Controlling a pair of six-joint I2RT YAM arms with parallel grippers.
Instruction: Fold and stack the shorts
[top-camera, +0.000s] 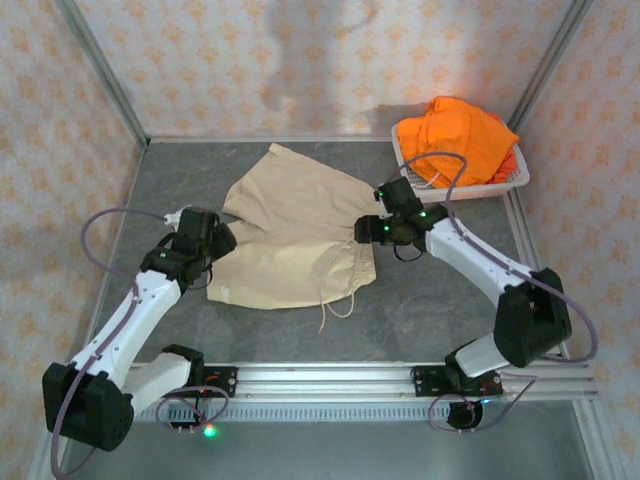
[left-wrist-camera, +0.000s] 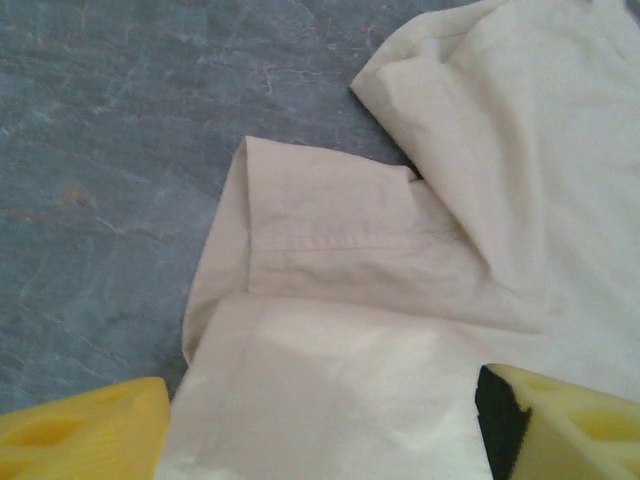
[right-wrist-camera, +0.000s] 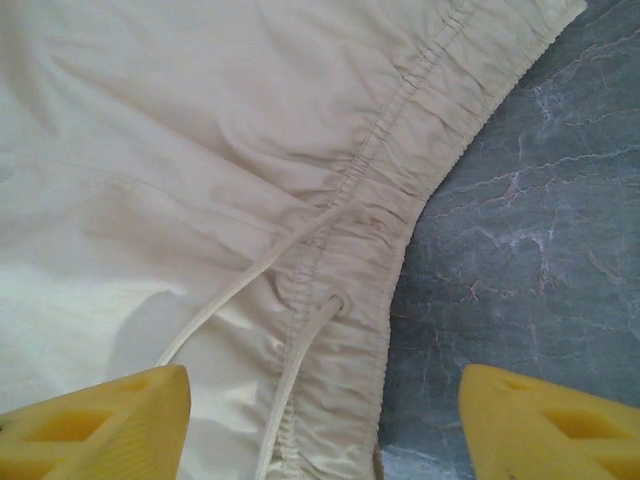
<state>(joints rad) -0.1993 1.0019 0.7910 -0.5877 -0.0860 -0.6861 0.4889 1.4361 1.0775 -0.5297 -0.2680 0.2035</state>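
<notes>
Beige shorts (top-camera: 295, 235) flat mid-table, orange shorts (top-camera: 462, 135) in basket (top-camera: 512, 183) far R; L gripper (left-wrist-camera: 320, 400) apart over leg hem, R gripper (right-wrist-camera: 325, 385) apart over waistband.

The top camera sits high up behind the near edge of the table (top-camera: 420, 320) and looks down on all of it. The left wrist camera looks down from very close at a leg end of the beige shorts (left-wrist-camera: 330, 260). The right wrist camera, just as close, looks down at their waistband (right-wrist-camera: 400, 150). All three views share these shorts.
</notes>
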